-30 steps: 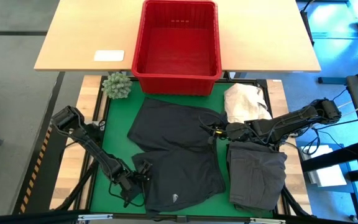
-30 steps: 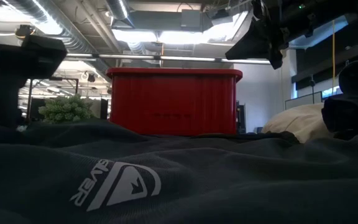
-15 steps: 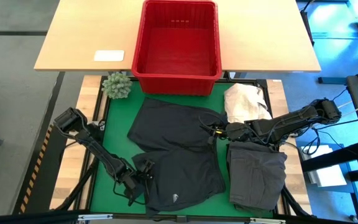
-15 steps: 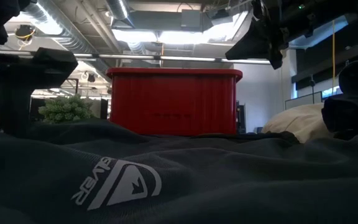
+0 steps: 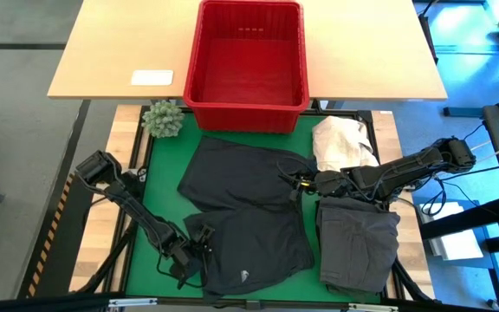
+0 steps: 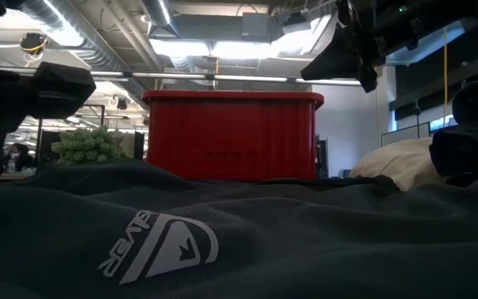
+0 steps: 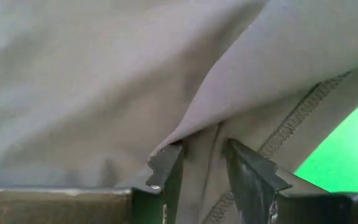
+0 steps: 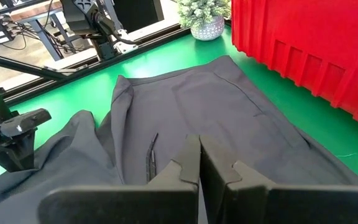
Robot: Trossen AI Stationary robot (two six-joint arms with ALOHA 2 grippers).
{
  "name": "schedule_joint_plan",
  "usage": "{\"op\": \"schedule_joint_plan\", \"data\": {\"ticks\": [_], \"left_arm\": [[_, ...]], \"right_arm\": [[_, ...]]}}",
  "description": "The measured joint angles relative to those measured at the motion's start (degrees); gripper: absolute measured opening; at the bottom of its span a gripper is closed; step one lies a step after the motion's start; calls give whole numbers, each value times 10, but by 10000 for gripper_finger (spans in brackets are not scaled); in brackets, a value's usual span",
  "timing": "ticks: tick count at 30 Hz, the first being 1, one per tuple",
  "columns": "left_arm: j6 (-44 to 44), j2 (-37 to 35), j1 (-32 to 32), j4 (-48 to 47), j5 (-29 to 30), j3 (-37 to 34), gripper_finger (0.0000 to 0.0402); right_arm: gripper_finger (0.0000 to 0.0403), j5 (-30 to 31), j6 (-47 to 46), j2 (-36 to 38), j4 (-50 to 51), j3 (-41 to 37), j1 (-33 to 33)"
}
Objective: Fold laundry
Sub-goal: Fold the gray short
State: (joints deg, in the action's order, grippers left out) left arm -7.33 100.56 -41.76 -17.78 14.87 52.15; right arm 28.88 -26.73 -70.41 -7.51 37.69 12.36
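while you look down from the high view, the dark shorts [image 5: 245,217] lie spread on the green mat [image 5: 165,165] at the table's centre, long axis running from 12 o'clock by the red basket [image 5: 248,61] down to 6 o'clock, with a folded grey garment [image 5: 358,247] off at 4 o'clock and the cream cloth heap [image 5: 340,143] at 2 o'clock. your left gripper [image 5: 199,245] sits at 7 o'clock on the shorts' near left hem, so that arm is the nearer one to the bottom edge; your right gripper [image 5: 306,184] hangs at 3 o'clock over the shorts' right side. in the low view you see only the logo panel of the shorts [image 6: 222,241] filling the foreground, the basket [image 6: 232,133] beyond it and a small plant [image 6: 98,145] at 9 o'clock. in the left wrist view the left claw [image 7: 205,163] stands partly open, its two fingers straddling a raised fold of hem; cloth lies between them but you cannot tell that it is pinched yet. in the right wrist view the right claw [image 8: 199,163] is fully closed on nothing, above the cloth. i judge the fold would run toward 12 o'clock, so the hem must be gripped first.
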Motion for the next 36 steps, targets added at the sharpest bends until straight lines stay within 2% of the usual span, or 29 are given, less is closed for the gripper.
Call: {"op": "schedule_joint_plan", "data": {"ticks": [6,15,36], "left_arm": [[0,1,0,-45,-9,29,117],[-2,0,-3,-48,-13,31,117],[-74,0,-17,-47,-3,32,117]], "right_arm": [[0,0,2,0,0,0,0],[0,-15,2,0,1,0,0],[0,-29,-18,0,32,0,0]]}}
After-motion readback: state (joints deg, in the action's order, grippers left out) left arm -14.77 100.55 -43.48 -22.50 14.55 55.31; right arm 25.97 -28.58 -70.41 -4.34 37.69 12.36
